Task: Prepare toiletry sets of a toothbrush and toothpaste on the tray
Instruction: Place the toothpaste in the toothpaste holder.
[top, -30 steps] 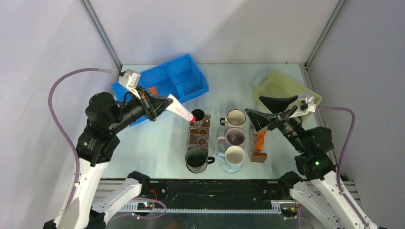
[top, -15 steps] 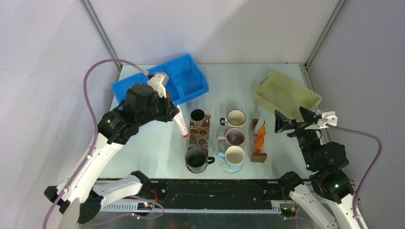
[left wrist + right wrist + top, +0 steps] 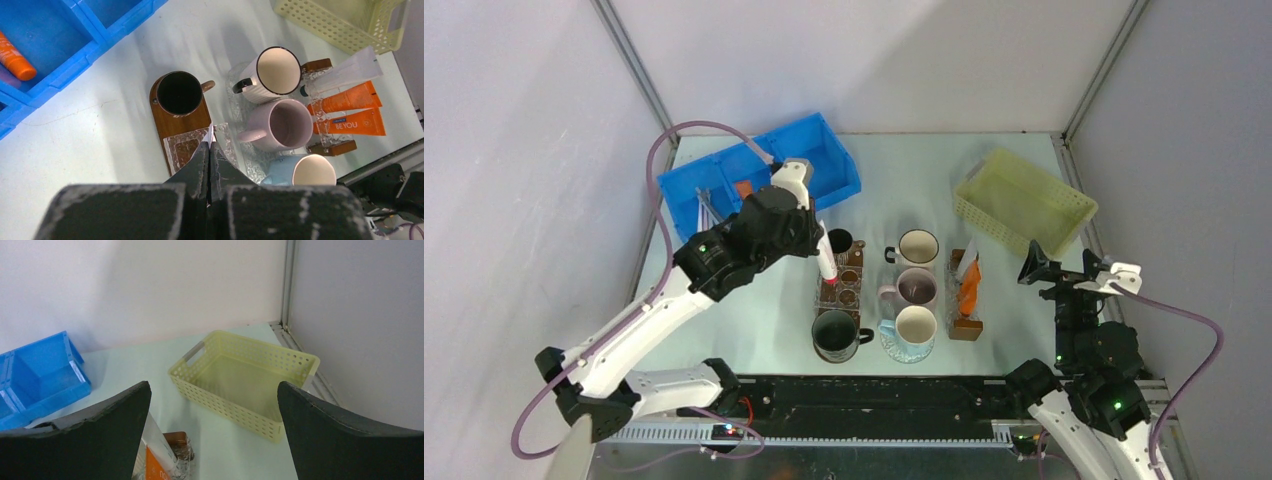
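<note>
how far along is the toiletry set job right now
Done: two orange toothpaste tubes lie in the right clear box. In hand: the left hand is shut on a white toothpaste tube, cap down over the left clear box. Left: another orange tube sits in the blue bin; the right hand is open and empty.

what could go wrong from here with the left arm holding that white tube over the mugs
1. The left gripper is shut on only the top end of the white toothpaste tube, which hangs tip-down, so the tube may swing or slip out.
2. The tube's red tip sits right beside the small black mug, above the clear holder. A slight offset on the way down might knock the mug or miss the compartment.
</note>
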You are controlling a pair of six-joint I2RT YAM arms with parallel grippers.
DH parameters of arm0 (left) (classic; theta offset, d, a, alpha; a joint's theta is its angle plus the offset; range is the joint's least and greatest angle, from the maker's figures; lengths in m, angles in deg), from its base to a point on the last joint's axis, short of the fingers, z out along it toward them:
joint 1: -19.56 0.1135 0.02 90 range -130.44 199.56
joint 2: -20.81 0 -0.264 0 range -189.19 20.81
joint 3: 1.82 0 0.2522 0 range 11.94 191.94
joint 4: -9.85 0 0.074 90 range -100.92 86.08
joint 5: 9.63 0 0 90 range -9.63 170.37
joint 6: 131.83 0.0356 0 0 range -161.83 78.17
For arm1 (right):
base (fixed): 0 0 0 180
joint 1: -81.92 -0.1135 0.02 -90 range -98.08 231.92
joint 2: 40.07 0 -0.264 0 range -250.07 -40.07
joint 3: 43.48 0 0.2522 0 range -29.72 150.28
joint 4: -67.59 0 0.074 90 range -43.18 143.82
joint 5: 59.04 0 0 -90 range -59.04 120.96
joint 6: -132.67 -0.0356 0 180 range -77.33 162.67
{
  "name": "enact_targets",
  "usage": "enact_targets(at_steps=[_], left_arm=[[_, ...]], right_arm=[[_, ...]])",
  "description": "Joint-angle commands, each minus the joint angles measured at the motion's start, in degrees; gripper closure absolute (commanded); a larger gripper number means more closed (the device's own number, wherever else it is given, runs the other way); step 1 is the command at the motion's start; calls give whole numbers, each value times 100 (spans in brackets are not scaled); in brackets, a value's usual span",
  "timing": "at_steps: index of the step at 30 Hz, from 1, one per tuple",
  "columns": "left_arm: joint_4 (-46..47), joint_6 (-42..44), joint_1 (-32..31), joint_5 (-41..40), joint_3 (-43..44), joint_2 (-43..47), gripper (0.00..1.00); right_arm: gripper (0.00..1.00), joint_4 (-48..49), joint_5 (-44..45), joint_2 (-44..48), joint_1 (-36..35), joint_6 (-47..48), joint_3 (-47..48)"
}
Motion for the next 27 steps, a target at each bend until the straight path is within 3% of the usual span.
enact_targets(at_steps=[1, 27], left_arm=[[624, -199, -170, -644, -136, -34, 100], [1513, -187, -933, -1944, -1258, 110, 100]], right_arm=[[1, 348, 299, 179, 10, 85, -116], [1, 544, 251, 391, 15, 242, -353]])
